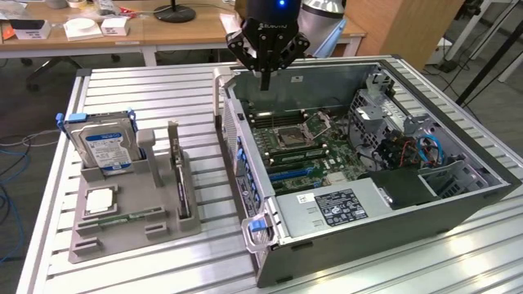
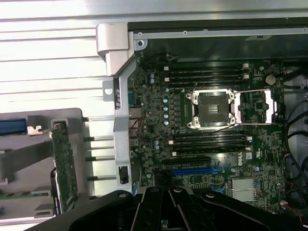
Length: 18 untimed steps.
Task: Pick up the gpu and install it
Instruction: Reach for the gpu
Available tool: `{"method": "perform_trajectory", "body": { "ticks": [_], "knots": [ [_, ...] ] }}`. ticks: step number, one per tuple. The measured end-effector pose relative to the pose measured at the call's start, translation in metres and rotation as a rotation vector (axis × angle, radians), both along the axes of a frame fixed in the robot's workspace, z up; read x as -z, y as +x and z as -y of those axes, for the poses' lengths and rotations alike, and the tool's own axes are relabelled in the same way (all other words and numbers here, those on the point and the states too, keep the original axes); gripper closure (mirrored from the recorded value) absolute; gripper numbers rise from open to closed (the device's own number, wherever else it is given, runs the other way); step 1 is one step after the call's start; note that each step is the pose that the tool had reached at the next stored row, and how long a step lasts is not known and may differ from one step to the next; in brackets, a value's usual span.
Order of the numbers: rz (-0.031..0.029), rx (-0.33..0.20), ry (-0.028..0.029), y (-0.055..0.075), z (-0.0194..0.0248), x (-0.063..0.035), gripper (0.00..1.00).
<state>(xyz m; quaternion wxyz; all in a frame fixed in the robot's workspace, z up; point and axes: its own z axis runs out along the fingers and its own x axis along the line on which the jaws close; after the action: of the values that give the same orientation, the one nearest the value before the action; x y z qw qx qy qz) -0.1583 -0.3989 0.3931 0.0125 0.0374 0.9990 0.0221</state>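
One slatted aluminium table [image 1: 147, 92] under everything. On it, open computer case [image 1: 392, 239] lying on its side, motherboard [image 1: 327, 160] exposed. Just beside the case, at the exterior view's left, grey holder rack [image 1: 114, 239]. Over the case's far edge, black gripper [image 1: 264, 82], fingers pressed together, holding nothing. In the rack, blue-labelled hard drive [image 1: 102, 144] and gpu [image 1: 182, 184], upright on its edge, untouched.

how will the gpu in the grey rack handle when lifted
Probably stiff: the gpu is a flat circuit board. Likely tippy once freed, since it stands on its thin edge in the grey rack. Exposed components suggest it's fragile.
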Motion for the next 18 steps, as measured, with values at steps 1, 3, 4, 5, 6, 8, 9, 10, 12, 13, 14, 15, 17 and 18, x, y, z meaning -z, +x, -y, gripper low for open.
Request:
{"method": "perform_trajectory", "body": {
  "ticks": [1,3,4,5,6,8,9,10,12,13,14,15,17,18],
  "knots": [
    [0.0001,0.000,0.0001,-0.001,0.0000,0.0000,0.89],
    [0.0000,0.000,0.0001,-0.002,0.0000,0.0001,0.89],
    [0.0000,0.000,0.0001,-0.003,0.0000,0.0001,0.89],
    [0.0000,0.000,0.0001,-0.003,0.0000,0.0001,0.89],
    [0.0000,0.000,0.0001,-0.004,0.0000,0.0001,0.89],
    [0.0000,0.000,0.0000,-0.006,0.0000,0.0001,0.89],
    [0.0000,0.000,0.0000,-0.007,0.0000,0.0001,0.89],
    [0.0000,0.000,0.0000,-0.007,0.0000,0.0001,0.89],
    [0.0000,0.000,0.0000,-0.009,0.0000,0.0001,0.89],
    [0.0000,0.000,0.0000,-0.010,0.0000,0.0001,0.89],
    [0.0000,0.000,0.0000,-0.011,0.0000,0.0002,0.89],
    [0.0001,0.000,0.0000,-0.011,0.0000,0.0002,0.89],
    [0.0000,0.000,0.0000,-0.013,0.0000,0.0002,0.89],
    [0.0000,0.000,0.0001,-0.014,0.0000,0.0002,0.89]
  ]
}}
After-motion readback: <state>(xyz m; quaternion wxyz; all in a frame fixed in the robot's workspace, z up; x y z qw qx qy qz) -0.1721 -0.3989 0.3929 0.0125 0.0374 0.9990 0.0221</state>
